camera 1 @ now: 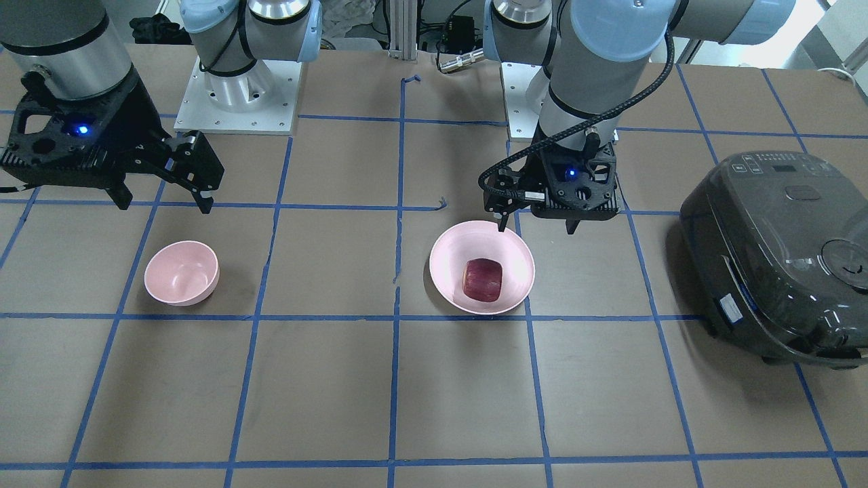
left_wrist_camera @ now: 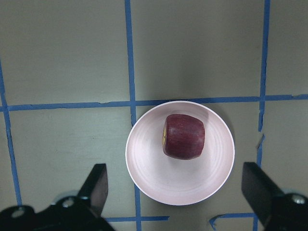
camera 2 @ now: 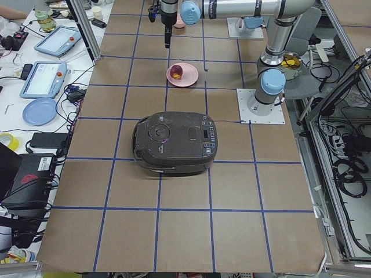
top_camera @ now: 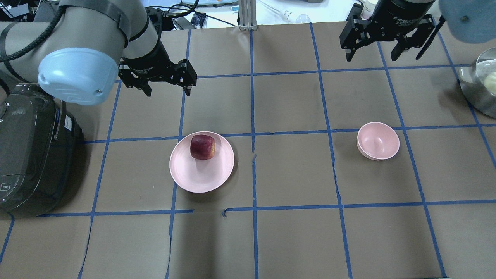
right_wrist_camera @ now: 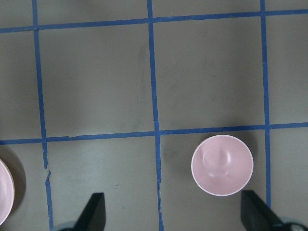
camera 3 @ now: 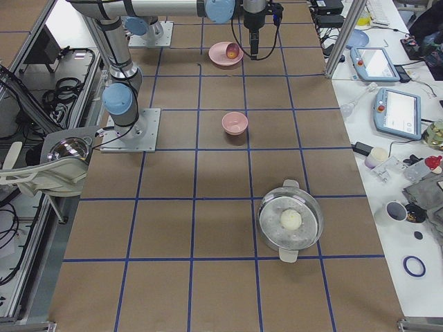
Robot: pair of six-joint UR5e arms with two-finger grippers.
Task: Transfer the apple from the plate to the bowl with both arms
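The dark red apple (camera 1: 482,278) (top_camera: 202,147) (left_wrist_camera: 184,136) lies on the pale pink plate (camera 1: 444,268) (top_camera: 201,174) (left_wrist_camera: 178,185), toward its far side from the robot. My left gripper (camera 1: 536,227) (top_camera: 168,92) (left_wrist_camera: 174,168) is open and empty, held well above the plate, with apple and plate between its fingers in its wrist view. The small pink bowl (camera 1: 182,272) (top_camera: 378,140) (right_wrist_camera: 222,165) stands empty to the robot's right. My right gripper (camera 1: 166,203) (top_camera: 371,58) (right_wrist_camera: 172,197) is open and empty, high above the table near the bowl.
A dark rice cooker (camera 1: 780,257) (top_camera: 27,155) (camera 2: 174,142) sits at the table's left end, near the left arm. A metal pot (top_camera: 480,85) (camera 3: 291,220) with a pale round thing inside stands at the right end. Blue tape lines grid the brown table.
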